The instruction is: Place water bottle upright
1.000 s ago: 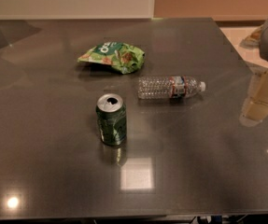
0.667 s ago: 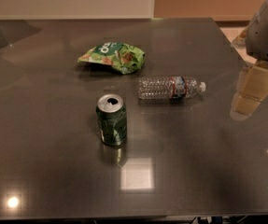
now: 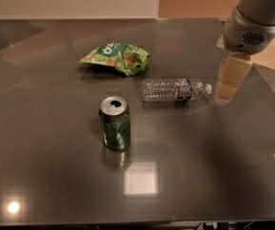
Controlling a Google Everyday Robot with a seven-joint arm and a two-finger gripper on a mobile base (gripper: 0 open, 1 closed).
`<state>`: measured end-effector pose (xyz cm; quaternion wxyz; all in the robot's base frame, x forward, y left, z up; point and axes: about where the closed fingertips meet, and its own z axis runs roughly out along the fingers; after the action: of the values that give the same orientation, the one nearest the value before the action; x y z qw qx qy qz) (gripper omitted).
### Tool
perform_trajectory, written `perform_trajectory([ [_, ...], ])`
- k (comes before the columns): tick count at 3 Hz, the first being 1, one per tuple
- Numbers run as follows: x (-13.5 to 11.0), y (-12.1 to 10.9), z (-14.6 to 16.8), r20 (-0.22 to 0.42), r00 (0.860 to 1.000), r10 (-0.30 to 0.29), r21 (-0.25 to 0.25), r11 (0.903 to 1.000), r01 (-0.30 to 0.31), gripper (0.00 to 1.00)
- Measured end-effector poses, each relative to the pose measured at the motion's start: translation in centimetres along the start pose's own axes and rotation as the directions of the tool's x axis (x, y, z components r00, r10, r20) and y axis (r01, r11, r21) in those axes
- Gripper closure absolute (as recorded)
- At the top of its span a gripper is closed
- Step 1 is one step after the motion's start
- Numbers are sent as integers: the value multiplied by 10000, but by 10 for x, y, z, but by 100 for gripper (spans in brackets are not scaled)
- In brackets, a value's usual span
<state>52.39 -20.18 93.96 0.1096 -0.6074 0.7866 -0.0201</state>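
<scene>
The gripper [image 3: 227, 83] hangs beside the toppled water bottle [image 3: 173, 90], arm [image 3: 254, 18] cropped.

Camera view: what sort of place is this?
Probably a break room or office kitchen: dark glossy table, chip bag, soda can, water bottle on its side. The gripper hangs by its cap.

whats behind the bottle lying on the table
Behind the water bottle, toward the left, lies a green snack bag on the table; anything under it is hidden. The gripper hangs just beyond the cap end.
</scene>
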Motion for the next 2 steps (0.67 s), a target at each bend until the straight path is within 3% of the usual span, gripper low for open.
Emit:
perform_trajectory([
  [2, -31, -37, 57, 279, 9965, -794, -620, 9948, 810, 0],
])
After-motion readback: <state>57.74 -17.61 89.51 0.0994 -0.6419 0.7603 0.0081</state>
